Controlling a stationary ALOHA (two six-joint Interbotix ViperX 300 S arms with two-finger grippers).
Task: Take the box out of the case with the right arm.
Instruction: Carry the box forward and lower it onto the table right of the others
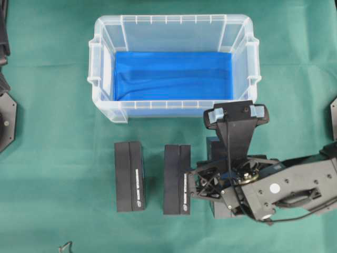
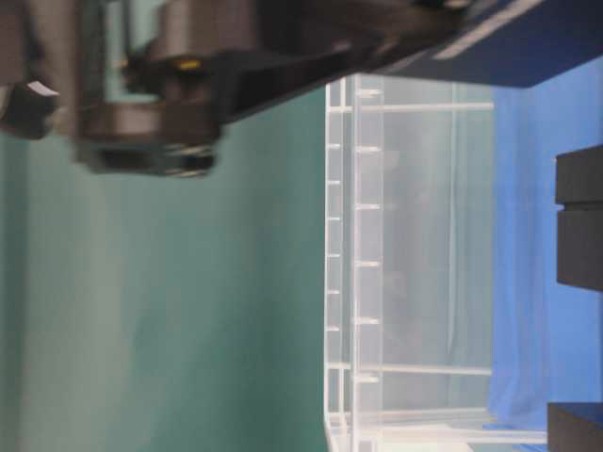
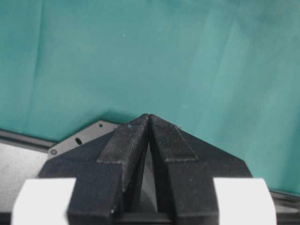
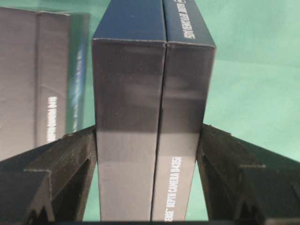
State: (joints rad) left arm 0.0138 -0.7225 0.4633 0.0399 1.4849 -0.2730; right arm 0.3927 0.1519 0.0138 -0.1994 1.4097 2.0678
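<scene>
The clear case (image 1: 174, 20) stands at the back of the green table, and only its blue sheet (image 1: 174, 76) shows inside it. In the right wrist view, my right gripper (image 4: 149, 131) is shut on a black box (image 4: 154, 93), one finger pressed on each long side. Seen from overhead, this box (image 1: 212, 147) lies outside the case, just in front of its right corner, mostly hidden under the right arm (image 1: 284, 184). I cannot tell whether it rests on the cloth. My left gripper (image 3: 148, 117) is shut on nothing, over bare green cloth.
Two more black boxes (image 1: 129, 176) (image 1: 177, 179) stand side by side on the cloth in front of the case, the nearer one (image 4: 37, 79) close to the left of the held box. The left arm's base (image 1: 5, 121) sits at the far left edge.
</scene>
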